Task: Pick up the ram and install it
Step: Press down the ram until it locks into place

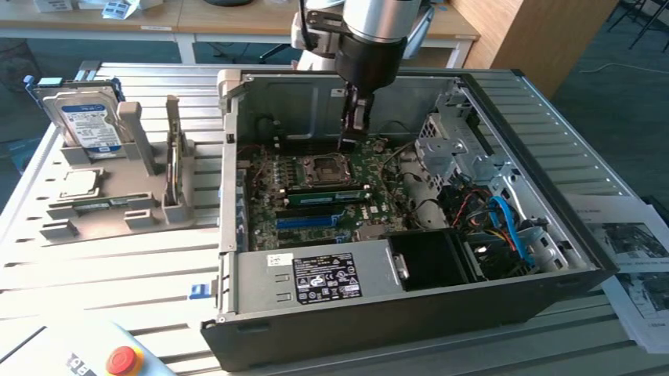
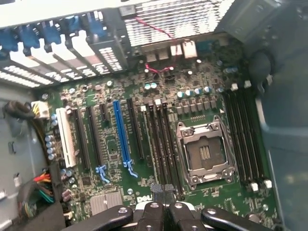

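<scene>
Hovering over the motherboard (image 1: 334,184), our gripper (image 1: 353,133) sits fully closed, holding nothing. We see the ram (image 1: 329,197) lying seated near the socket; we judge it light, stiff, fragile, best gripped by its long edges.

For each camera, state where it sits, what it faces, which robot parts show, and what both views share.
Exterior view: off the arm, raised, looking down into the open computer case on the slatted table; the arm and its pincer hang inside the case.
Wrist view: on the wrist, looking down at the motherboard; the shut pincer shows.
Shared: the motherboard, its empty processor socket, the pincer.
</scene>
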You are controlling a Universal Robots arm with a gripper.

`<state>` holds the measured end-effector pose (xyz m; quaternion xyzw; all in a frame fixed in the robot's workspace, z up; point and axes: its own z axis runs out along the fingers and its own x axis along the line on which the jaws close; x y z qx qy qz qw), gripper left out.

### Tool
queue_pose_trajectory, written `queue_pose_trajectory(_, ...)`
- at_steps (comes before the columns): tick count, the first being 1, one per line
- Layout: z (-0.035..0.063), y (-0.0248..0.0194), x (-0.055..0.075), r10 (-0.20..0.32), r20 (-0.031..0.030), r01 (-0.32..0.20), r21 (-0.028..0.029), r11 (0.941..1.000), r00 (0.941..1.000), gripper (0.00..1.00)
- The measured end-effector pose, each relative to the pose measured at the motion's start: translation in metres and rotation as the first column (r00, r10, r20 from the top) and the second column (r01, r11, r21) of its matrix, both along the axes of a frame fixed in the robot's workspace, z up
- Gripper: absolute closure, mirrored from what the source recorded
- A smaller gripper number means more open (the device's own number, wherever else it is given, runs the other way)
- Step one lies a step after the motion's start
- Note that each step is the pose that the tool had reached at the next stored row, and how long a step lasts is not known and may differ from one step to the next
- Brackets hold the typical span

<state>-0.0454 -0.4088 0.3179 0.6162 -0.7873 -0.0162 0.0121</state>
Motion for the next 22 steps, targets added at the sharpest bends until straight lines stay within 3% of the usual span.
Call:
queue_pose_trajectory(6, 0.0000, 0.0000, 0.0000, -0.094, 0.0000, 0.094, -0.0001, 0.9956, 0.9956, 0.90)
queue_pose_trajectory(11, 0.0000, 0.0000, 0.0000, -0.174, 0.0000, 0.174, 0.0000, 0.9847, 0.9847, 0.90)
queue_pose_trajectory(17, 0.0000, 0.0000, 0.0000, -0.272, 0.0001, 0.272, 0.0000, 0.9623, 0.9623, 0.90)
queue_pose_trajectory(22, 0.0000, 0.0000, 0.0000, -0.353, 0.0002, 0.353, 0.0000, 0.9356, 0.9356, 0.90)
